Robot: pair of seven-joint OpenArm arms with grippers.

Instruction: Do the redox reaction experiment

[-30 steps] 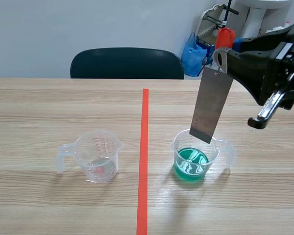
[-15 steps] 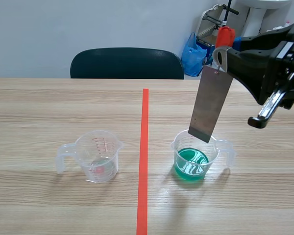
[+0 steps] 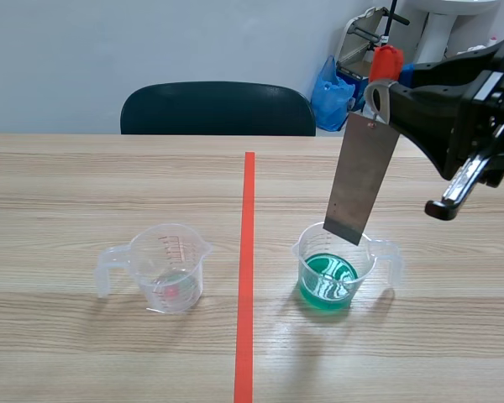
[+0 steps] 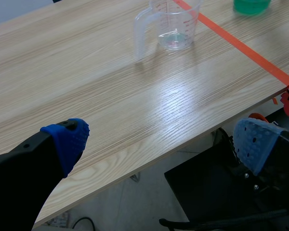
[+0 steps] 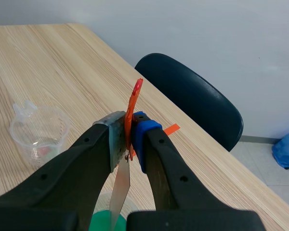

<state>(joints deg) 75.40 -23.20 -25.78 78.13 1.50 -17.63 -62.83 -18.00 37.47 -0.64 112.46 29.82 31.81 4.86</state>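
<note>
In the scene view, the right tool (image 3: 378, 94) is clamped on the top end of a grey metal strip (image 3: 363, 176), with an orange tag (image 3: 386, 60) standing up at the grip. The strip hangs above the cup of green liquid (image 3: 334, 273). Its long axis is near upright, leaning a little, and its lower end points down at the cup's far rim. It looks undipped, so the step in hand appears to be the immersion. The next move calls for a straight descent centred over the mouth (a leaning strip could nudge the rim).

In the left wrist view, the left tool (image 4: 161, 142) hangs spread wide and empty by the edge of the surface (image 4: 86, 86), well apart from the clear cup (image 4: 172, 26).

In the right wrist view, both fingers pinch strip and tag together, and the strip's free end points down at the green liquid.
</note>
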